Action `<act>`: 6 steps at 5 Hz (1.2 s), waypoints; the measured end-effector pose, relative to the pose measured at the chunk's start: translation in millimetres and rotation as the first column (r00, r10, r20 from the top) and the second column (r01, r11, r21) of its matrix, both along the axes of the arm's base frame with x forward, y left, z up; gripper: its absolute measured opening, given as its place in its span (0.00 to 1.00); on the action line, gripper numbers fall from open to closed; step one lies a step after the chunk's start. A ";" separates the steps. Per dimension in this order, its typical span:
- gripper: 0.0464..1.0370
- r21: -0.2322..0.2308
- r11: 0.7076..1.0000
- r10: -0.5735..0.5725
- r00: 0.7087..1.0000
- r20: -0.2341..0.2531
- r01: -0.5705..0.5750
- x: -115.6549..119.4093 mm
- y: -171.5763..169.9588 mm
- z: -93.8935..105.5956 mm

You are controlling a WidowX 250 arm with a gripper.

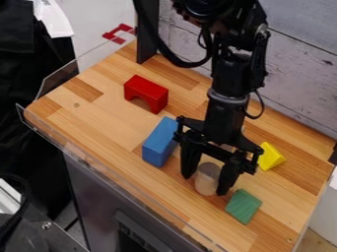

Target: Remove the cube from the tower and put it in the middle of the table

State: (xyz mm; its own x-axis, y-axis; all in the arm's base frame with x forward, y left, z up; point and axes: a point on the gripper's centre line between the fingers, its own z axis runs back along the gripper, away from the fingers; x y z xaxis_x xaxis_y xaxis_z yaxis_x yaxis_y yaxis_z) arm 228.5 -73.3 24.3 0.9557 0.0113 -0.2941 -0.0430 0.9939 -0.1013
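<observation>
1. Camera view: black arm came in from the top edge, right of centre. Gripper hung over the lower right-central part of the wooden table.
2. Fingers were spread, one either side of a pale cylinder. Couldn't tell whether they touched it.
3. Cylinder was roughly upright. It rested on the table.
4. Task's cube: couldn't tell which piece it was. Something pale was partly hidden behind the gripper, shape unclear.
5. Blue block lay near the gripper, on its left side in the view, long side running up and to the right.
6. Red arch stood farther up and left, opening facing the lower left, well apart from the gripper.
7. Yellow triangular block was on the table to the right of the gripper.
8. Green block lay below and right of the cylinder, near the right-hand fingertip in the view.
9. Surroundings: clear panel along the table's left edge, red bracket by the top left corner, whitewashed board wall behind, grey cabinet front below, black cloth at far left.
</observation>
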 end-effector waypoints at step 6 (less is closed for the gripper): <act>0.96 0.099 0.983 0.131 0.965 0.228 -0.157 38.4 95.2 95.6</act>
